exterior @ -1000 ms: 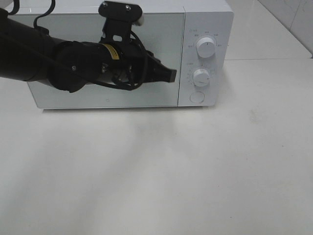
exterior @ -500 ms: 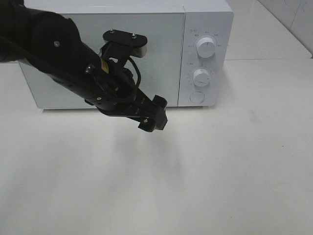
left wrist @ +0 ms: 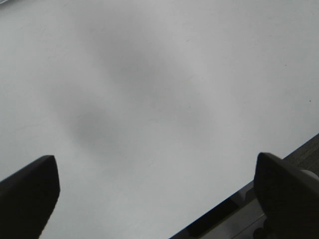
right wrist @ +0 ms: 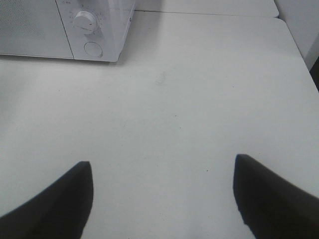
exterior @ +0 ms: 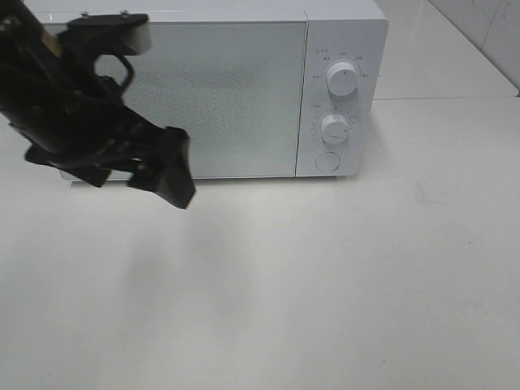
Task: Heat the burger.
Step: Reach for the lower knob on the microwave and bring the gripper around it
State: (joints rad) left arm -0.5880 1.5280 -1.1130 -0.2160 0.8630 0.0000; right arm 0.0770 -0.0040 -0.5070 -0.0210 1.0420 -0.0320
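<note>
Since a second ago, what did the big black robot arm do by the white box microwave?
The black left gripper swung away from the right part of the white microwave door, over to the left, and its jaws opened wide with nothing in them. The microwave stayed put, door shut, and both white round knobs look the same.

The left arm is bulky matt black, with a looping black cable and a black bracket carrying two small screws and a pale end cap. The left gripper and right gripper show dark fingers, blurred, seemingly blunt and wedge-shaped.
</note>
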